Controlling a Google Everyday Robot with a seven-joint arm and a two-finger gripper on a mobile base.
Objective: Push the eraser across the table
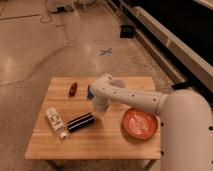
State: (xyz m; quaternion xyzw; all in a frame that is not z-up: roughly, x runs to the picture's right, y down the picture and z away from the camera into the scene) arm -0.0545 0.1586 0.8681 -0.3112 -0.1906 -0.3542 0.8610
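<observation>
One gripper point(100, 114), mine, hangs at frame centre just beside the right end of the eraser point(80, 121), placed, I judge, to shove it leftward; open or closed, I cannot tell. The eraser lies left of centre on the table point(100, 147), a white bottle point(56, 121) near its left end.

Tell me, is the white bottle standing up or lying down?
Lying down: the white bottle stretches flat along the table, just left of the eraser. The gripper hangs at the eraser's right end.
</observation>
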